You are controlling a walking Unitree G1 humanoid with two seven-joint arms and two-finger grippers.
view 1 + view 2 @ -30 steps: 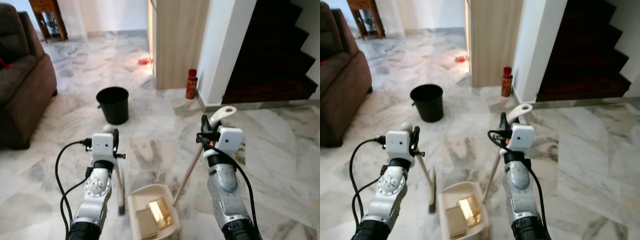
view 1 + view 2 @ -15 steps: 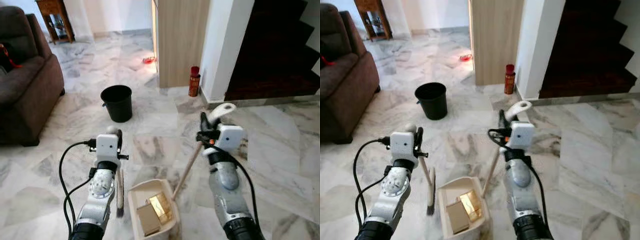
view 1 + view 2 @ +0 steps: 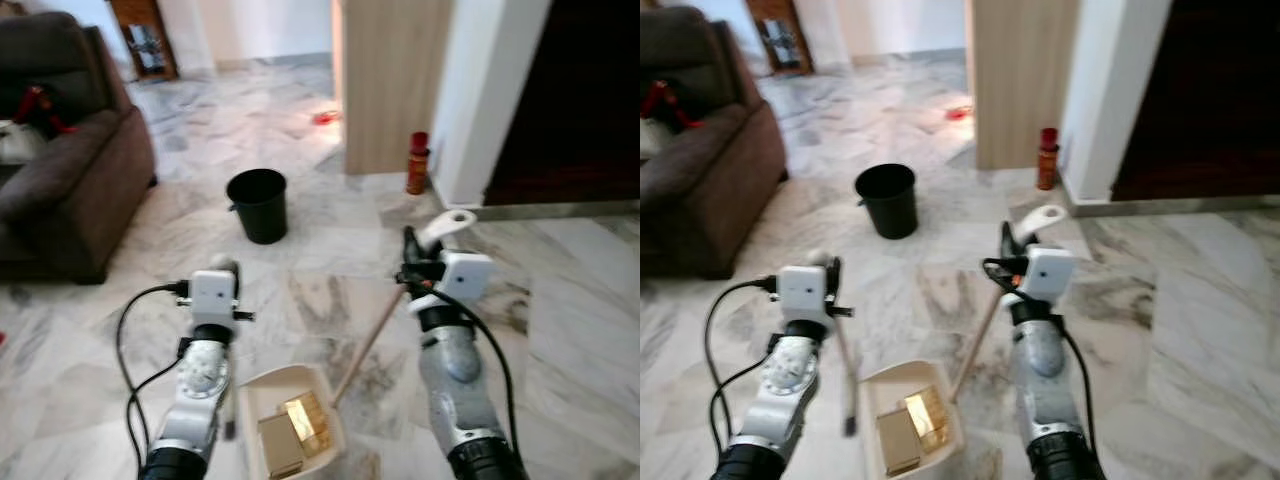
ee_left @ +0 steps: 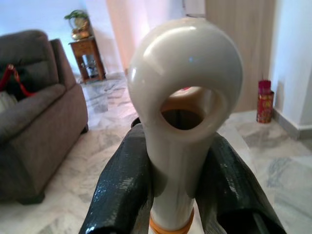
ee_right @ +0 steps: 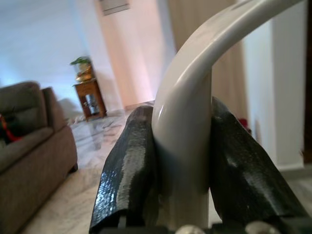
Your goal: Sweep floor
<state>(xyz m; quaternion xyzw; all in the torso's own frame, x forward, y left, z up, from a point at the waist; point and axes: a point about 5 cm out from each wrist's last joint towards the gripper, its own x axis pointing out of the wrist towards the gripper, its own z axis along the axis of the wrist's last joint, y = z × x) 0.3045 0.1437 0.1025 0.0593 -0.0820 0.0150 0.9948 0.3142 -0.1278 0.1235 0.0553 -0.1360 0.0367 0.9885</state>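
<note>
My left gripper (image 3: 226,270) is shut on the white, ring-ended handle (image 4: 184,92) of a short broom; its stick runs down to the bristles (image 3: 230,428) on the marble floor. My right gripper (image 3: 409,262) is shut on the curved white grip (image 5: 187,122) of a long-handled cream dustpan (image 3: 258,386), which rests on the floor between my arms. Its wooden stick (image 3: 365,340) slants up to my right hand. In the pan lie a brown cardboard piece (image 3: 278,444) and a shiny gold one (image 3: 308,423). Black fingers (image 4: 122,190) press the broom handle from both sides.
A black bucket (image 3: 258,203) stands on the floor ahead, slightly left. A brown sofa (image 3: 70,180) fills the left side. Ahead right are a wooden panel (image 3: 390,80), a red bottle (image 3: 417,177) at its foot, a white pillar and dark stairs (image 3: 570,100).
The whole picture has shifted right, so the camera turned left: more of the sofa shows, less of the stairs. Both grippers keep their hold on broom and dustpan.
</note>
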